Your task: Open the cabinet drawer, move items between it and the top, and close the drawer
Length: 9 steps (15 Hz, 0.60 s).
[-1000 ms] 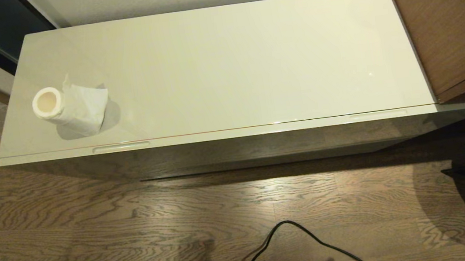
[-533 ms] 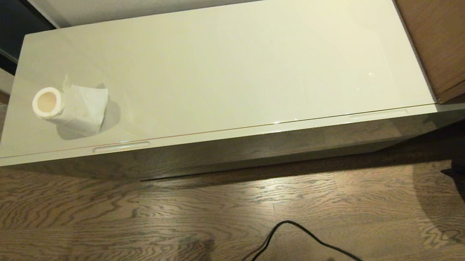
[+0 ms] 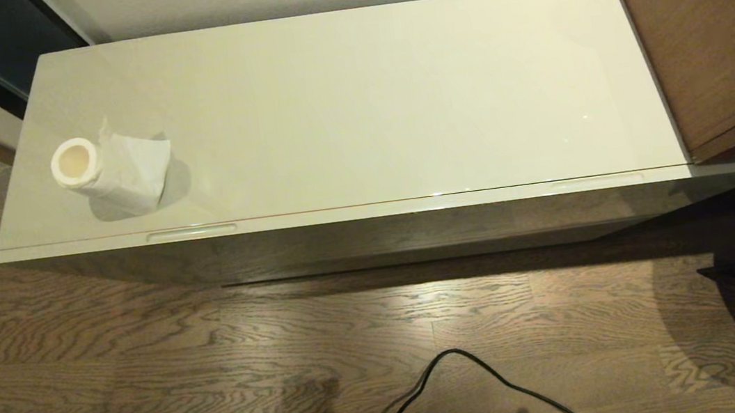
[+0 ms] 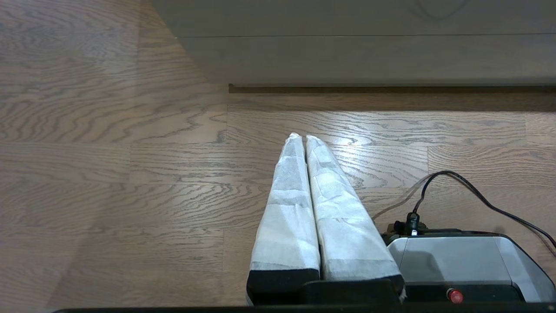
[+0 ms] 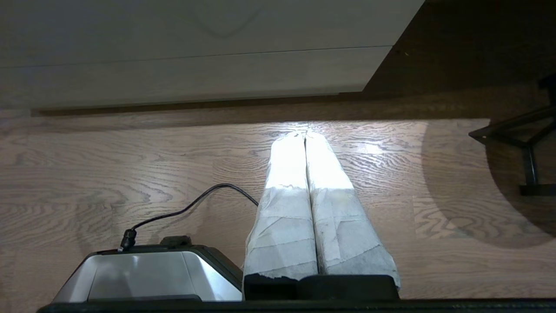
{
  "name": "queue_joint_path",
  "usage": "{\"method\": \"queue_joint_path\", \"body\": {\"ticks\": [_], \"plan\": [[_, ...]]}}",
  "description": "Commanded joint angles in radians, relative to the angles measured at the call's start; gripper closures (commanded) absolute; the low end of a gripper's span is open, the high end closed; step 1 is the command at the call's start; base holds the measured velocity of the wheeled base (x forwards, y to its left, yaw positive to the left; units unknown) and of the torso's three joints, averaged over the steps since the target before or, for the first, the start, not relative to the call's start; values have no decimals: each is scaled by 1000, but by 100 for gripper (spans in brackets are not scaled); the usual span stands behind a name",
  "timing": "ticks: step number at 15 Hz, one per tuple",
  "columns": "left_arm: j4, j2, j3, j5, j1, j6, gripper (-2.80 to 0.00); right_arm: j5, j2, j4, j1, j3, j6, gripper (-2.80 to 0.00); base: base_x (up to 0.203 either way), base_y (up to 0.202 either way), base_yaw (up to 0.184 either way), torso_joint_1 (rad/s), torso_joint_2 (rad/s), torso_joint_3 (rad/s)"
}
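Wood-grain plank floor (image 3: 149, 373) fills the foreground, and against the wall stands the low glossy cream-white cabinet, its large flat top (image 3: 362, 102) bare but for one item; along the front edge runs the wide cabinet drawer (image 3: 409, 205), fully closed, its two slim slot handles showing, one toward the left (image 3: 191, 232) and one toward the right (image 3: 597, 182); to the right a brown wood-grain cabinet (image 3: 704, 39) butts against it; a partly unwound white paper roll (image 3: 114, 171) stands upright on the top near the left end, just behind the left handle; down low, the left gripper (image 4: 301, 138) hangs over the floor, tape-wrapped fingers pressed together and empty; the right gripper (image 5: 304, 135) likewise, clenched on nothing, well short of the cabinet; so by my reading nothing is started, and opening is the step in hand; the next move calls for an arm to rise, part its fingers, hook a slot handle and pull straight out.
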Motion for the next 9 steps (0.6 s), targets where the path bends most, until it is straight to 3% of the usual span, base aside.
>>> {"method": "queue_joint_path", "body": {"ticks": [1,9], "plan": [[0,2,0,0,0,0,0,0,1,-1,0,0,2,0,0,0,0,0,0,0],[-1,1,0,0,0,1,0,0,1,-1,0,0,1,0,0,0,0,0,0,0]]}}
